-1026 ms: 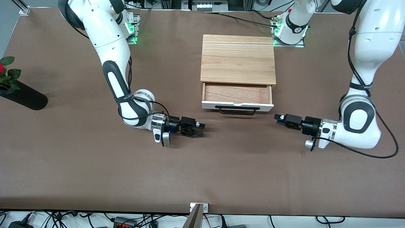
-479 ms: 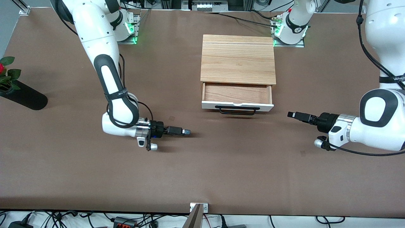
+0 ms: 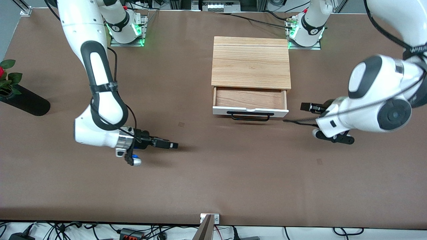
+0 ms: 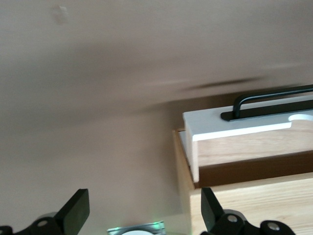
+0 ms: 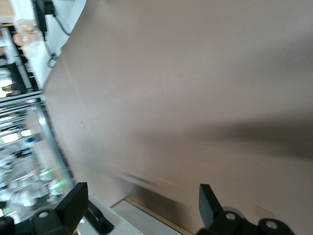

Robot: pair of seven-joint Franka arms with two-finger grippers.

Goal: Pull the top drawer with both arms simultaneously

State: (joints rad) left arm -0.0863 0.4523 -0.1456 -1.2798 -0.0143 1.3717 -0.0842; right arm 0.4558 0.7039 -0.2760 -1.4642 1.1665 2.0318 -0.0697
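The top drawer (image 3: 250, 111) stands partly pulled out of the wood-grain cabinet (image 3: 251, 63); its white front, black bar handle (image 3: 249, 115) and brown inside show. My right gripper (image 3: 170, 145) is open and empty over the bare mat, well away from the drawer toward the right arm's end. My left gripper (image 3: 305, 106) is open and empty beside the drawer's front corner toward the left arm's end, apart from it. The left wrist view shows the white front (image 4: 234, 125) and handle (image 4: 274, 100). The right wrist view shows the drawer's front (image 5: 132, 218).
A black vase with a red flower (image 3: 25, 101) lies at the table edge toward the right arm's end. The arms' base plates (image 3: 305, 41) with green lights stand by the cabinet's back. Brown mat (image 3: 213, 180) covers the table.
Both grippers have drawn away from the drawer, each toward its own end of the table. The left arm's wrist has lifted and turned. The drawer has not moved.
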